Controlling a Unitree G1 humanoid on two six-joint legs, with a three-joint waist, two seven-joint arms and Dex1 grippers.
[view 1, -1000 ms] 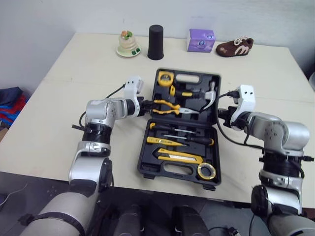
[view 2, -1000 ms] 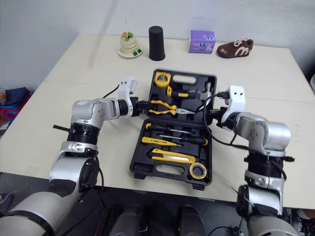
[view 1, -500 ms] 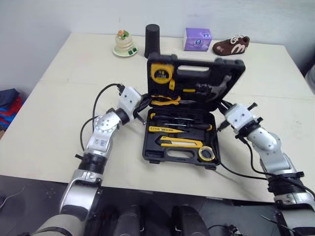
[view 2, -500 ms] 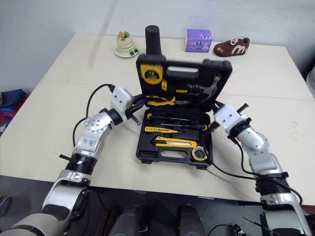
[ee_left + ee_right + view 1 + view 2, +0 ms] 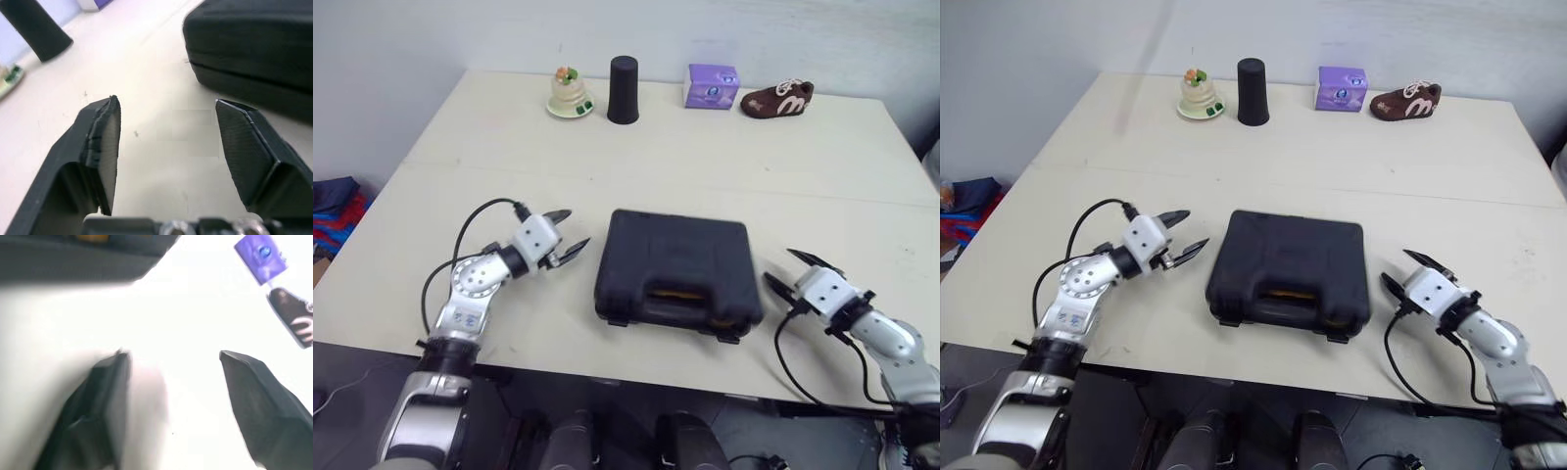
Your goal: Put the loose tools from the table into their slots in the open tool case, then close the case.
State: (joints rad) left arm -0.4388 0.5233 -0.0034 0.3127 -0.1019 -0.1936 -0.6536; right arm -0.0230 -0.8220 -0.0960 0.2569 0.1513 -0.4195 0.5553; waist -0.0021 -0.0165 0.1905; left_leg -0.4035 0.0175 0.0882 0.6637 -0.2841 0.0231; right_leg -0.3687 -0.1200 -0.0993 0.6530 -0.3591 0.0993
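- We see the black tool case [image 5: 675,264], its lid swinging down and nearly shut, lying flat on the counter [image 5: 705,166], towards its near edge, with the handle side facing us.
- We make out a thin strip of yellow at the handle recess on that near side.
- The left gripper [image 5: 573,231] sits just beside the case's left end, apart from it. Its fingers [image 5: 100,147] are spread wide with only bare counter between them.
- From the left wrist we see a corner of the case just past the fingertips.
- The right gripper [image 5: 781,268] is low over the counter, just off the case's right near corner and not touching it. It too is spread wide and holds nothing.
- Along the far edge of the counter, well apart from the case, we count from left to right a small figurine on a plate [image 5: 570,92], a black cylinder [image 5: 624,89], a purple box [image 5: 712,85] and a brown shoe [image 5: 777,98].
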